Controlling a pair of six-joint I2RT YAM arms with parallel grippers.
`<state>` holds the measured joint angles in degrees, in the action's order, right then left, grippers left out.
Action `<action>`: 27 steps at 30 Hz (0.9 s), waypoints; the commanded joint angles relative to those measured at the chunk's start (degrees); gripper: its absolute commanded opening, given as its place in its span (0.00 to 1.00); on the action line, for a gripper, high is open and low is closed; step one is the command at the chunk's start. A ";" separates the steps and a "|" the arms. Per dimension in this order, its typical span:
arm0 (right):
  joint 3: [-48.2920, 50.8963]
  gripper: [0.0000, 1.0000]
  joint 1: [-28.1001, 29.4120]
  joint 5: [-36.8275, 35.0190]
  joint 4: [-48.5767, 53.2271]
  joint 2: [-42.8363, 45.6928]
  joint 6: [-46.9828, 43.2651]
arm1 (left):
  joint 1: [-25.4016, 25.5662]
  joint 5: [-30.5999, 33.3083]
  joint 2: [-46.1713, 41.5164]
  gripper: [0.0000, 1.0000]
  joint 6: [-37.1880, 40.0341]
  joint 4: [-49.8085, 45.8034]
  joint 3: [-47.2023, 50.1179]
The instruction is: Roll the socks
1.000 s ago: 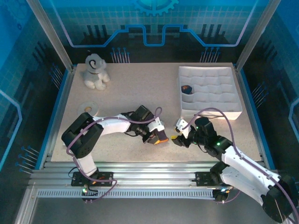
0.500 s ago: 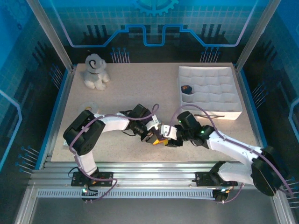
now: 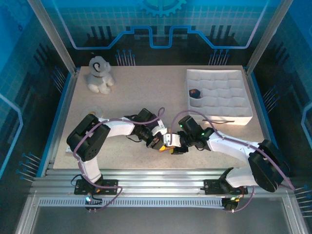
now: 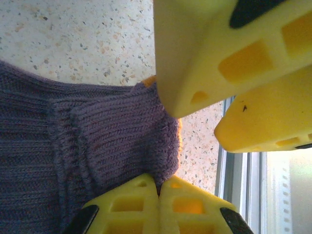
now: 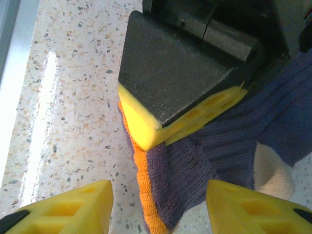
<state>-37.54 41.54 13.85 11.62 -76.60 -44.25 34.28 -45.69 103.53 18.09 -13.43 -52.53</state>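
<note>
Seen from above, both arms meet near the front edge of the speckled bench (image 3: 122,97), over a dark purple knitted sock (image 3: 164,147). In the left wrist view, the left pincer (image 4: 158,192) is pressed together on the sock's folded edge, probably to anchor it. In the right wrist view, the right pincer (image 5: 158,207) is spread astride the sock's orange-trimmed end, seemingly ready to grip.

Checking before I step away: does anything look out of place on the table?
Nothing is spilled or damaged. The plush toy dog at the far left corner looks unrelated; the sock lies bunched in the left gripper.
</note>
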 commanded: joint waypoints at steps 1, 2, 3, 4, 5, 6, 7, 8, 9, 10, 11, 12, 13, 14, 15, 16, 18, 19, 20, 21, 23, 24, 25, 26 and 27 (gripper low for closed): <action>1.57 0.52 1.04 -2.74 -3.40 -1.73 -1.54 | -0.50 -2.91 -0.03 0.00 0.85 -2.53 -1.87; 1.79 0.52 1.18 -3.49 -3.98 -2.03 -1.53 | -0.45 -2.91 -0.14 0.00 0.81 -2.72 -1.87; 2.06 0.52 1.25 -3.94 -4.81 -2.39 -1.59 | -0.52 -3.00 -0.26 0.00 0.81 -2.81 -1.87; 2.25 0.52 1.35 -4.62 -5.48 -2.76 -1.41 | -0.46 -3.11 -0.41 0.00 0.82 -2.79 -1.79; 2.44 0.52 1.55 -5.00 -6.05 -3.05 -1.39 | -0.51 -3.11 -0.59 0.00 0.81 -2.74 -1.65; 2.80 0.52 1.64 -5.18 -6.69 -3.20 -1.35 | -0.49 -3.20 -0.67 0.00 0.81 -2.64 -1.53; 3.26 0.52 1.76 -5.45 -7.53 -3.43 -1.29 | -0.47 -3.34 -0.65 0.00 0.82 -2.65 -1.45; 3.58 0.52 1.98 -5.81 -8.37 -3.58 -1.16 | -0.53 -3.44 -0.73 0.00 0.81 -2.69 -1.35; 3.94 0.52 2.12 -6.26 -9.15 -3.84 -1.02 | -0.54 -3.61 -0.72 0.00 0.81 -2.74 -1.28; 4.20 0.51 2.27 -6.72 -9.71 -4.14 -1.02 | -0.63 -3.71 -0.76 0.00 0.86 -2.74 -1.33; 4.17 0.50 2.47 -7.18 -9.98 -4.54 -1.02 | -0.70 -3.79 -0.81 0.00 0.81 -2.69 -1.17; 4.23 0.49 2.72 -7.61 -10.12 -4.91 -1.01 | -0.82 -3.88 -0.94 0.00 0.86 -2.64 -1.09; 4.23 0.48 2.95 -7.93 -10.27 -5.11 -1.11 | -0.93 -4.12 -1.11 0.00 0.81 -2.49 -1.04; 4.17 0.46 3.06 -8.28 -10.47 -5.29 -1.10 | -1.06 -4.23 -1.19 0.00 0.77 -2.35 -0.89; 4.18 0.43 3.20 -8.56 -10.56 -5.34 -1.02 | -1.18 -4.20 -1.35 0.00 0.72 -2.30 -0.76; 4.05 0.38 3.38 -8.78 -10.42 -5.27 -0.85 | -1.28 -4.08 -1.46 0.00 0.72 -2.17 -0.65; 3.84 0.21 3.55 -8.88 -10.09 -4.91 -0.45 | -1.56 -3.52 -1.79 0.00 0.56 -1.57 -0.10; 3.92 0.10 3.55 -8.92 -9.95 -4.50 -0.16 | -1.65 -3.08 -2.12 0.00 0.21 -0.83 0.35; 3.90 0.03 3.55 -8.75 -9.79 -4.16 -0.08 | -1.76 -2.53 -2.39 0.00 -0.27 0.15 0.91; 4.00 0.00 3.55 -8.60 -9.48 -3.79 0.04 | -1.90 -1.73 -2.89 0.00 -1.08 1.59 1.68; 3.81 0.00 3.55 -7.77 -7.99 -3.55 0.05 | -2.17 -0.11 -4.01 0.00 -3.11 4.88 3.51; 3.33 0.00 3.55 -7.08 -6.71 -3.64 -0.01 | -2.35 0.86 -4.57 0.01 -4.39 6.82 4.49; 2.65 0.00 3.50 -6.38 -5.24 -3.88 0.03 | -2.57 1.42 -5.14 0.04 -5.34 8.52 5.39; 2.12 0.00 3.44 -5.68 -3.85 -4.28 -0.06 | -2.64 2.20 -5.55 0.07 -6.17 9.88 6.13; 1.30 0.00 3.23 -4.68 -2.10 -4.79 -0.14 | -2.74 2.99 -6.15 0.10 -7.03 11.33 6.94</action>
<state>-34.41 44.31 6.46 4.27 -81.23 -44.42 32.56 -45.10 99.79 14.11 -7.42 -47.77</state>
